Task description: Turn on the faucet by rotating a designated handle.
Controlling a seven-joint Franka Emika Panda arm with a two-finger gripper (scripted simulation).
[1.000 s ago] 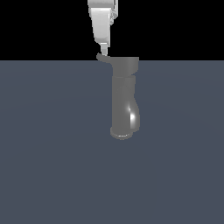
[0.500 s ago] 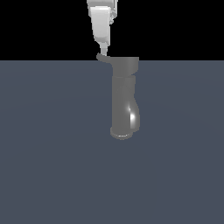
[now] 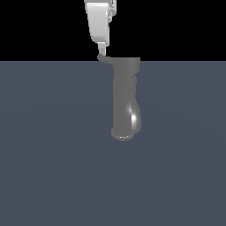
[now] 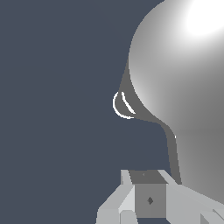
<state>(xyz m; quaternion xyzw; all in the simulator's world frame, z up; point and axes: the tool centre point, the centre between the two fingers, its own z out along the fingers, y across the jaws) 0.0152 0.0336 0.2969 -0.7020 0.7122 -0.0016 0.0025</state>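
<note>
Faucet (image 3: 126,99) stands upright on grey worktop (image 3: 53,154), well short of its far edge, roughly mid-width. Handle (image 3: 106,58) juts from wide cap toward exterior view's left, tip upturned. Your gripper (image 3: 102,47) hangs straight above handle tip, fingertip touching or just off it. Whether fingers are spread or pressed together, you cannot tell. Wrist view: handle (image 4: 144,114) curves off cap, gripper (image 4: 148,199) close by.

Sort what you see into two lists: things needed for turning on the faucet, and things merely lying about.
Needed for the job:
- faucet
- handle
- claw

Lying about:
- nothing; only the grey surface under the faucet
</note>
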